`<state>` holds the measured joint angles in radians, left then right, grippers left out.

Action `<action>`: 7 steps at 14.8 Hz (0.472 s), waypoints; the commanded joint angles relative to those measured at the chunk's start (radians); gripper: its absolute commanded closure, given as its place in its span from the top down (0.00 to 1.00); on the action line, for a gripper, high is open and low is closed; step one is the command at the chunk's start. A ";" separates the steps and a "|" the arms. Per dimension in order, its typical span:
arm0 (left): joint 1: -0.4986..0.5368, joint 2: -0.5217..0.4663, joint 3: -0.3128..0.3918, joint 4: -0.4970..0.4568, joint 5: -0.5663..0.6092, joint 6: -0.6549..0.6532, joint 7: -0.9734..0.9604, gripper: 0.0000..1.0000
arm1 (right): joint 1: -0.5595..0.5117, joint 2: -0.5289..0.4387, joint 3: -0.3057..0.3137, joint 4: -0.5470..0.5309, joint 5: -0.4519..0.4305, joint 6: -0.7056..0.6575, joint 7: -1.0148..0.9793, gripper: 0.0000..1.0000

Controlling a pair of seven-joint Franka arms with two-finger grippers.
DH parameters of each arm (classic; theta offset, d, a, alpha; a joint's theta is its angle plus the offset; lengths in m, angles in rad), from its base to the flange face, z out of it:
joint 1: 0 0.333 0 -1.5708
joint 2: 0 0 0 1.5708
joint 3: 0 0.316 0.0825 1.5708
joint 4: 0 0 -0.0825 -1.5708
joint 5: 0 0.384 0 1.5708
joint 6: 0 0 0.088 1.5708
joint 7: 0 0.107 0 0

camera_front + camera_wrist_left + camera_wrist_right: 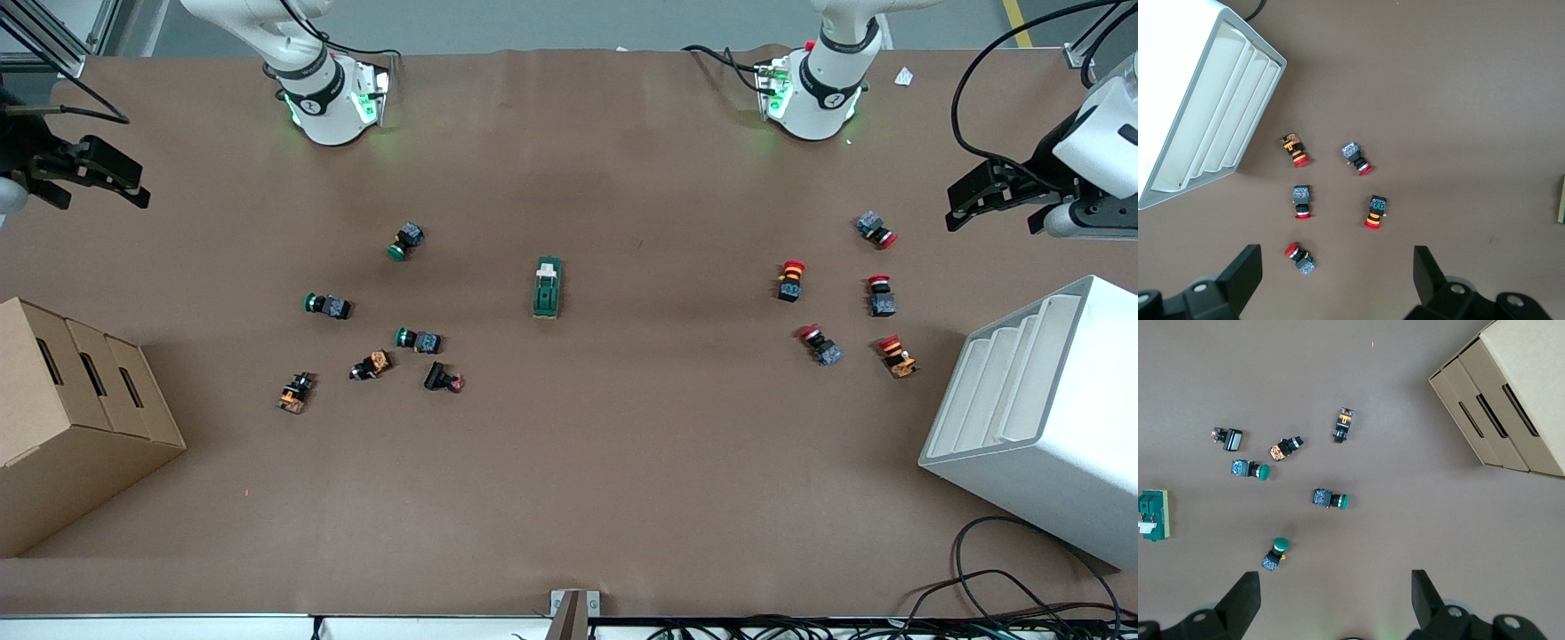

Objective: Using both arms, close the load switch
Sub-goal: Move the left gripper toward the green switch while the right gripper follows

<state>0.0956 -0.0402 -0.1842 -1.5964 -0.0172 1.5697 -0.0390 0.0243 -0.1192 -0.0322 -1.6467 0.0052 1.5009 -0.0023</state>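
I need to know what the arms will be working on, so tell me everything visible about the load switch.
The load switch is a small, elongated dark green block with a white or cream lever piece at the end nearest the robots' bases. It looks like moulded plastic. It lies flat on the brown table, about midway between the two arms' ends, its long axis running toward the front camera. Nothing touches it: the green-capped and red-capped push-buttons lie well apart to either side, and both hands are off at the table's ends. The right wrist view shows it at the picture's edge.
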 commanded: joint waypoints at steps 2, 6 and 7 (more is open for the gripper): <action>-0.011 0.028 -0.014 0.032 0.019 -0.011 0.008 1.00 | 0.016 0.007 -0.002 0.018 0.004 -0.013 0.019 1.00; -0.062 0.101 -0.067 0.079 0.019 -0.007 -0.022 1.00 | 0.023 0.009 -0.002 0.018 -0.001 -0.013 0.021 1.00; -0.086 0.115 -0.078 0.094 0.019 -0.002 -0.065 1.00 | 0.023 0.007 -0.002 0.018 -0.001 -0.013 0.021 1.00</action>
<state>0.0515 0.0190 -0.2338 -1.5665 -0.0171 1.5729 -0.0519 0.0397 -0.1191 -0.0304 -1.6452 0.0051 1.5006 -0.0005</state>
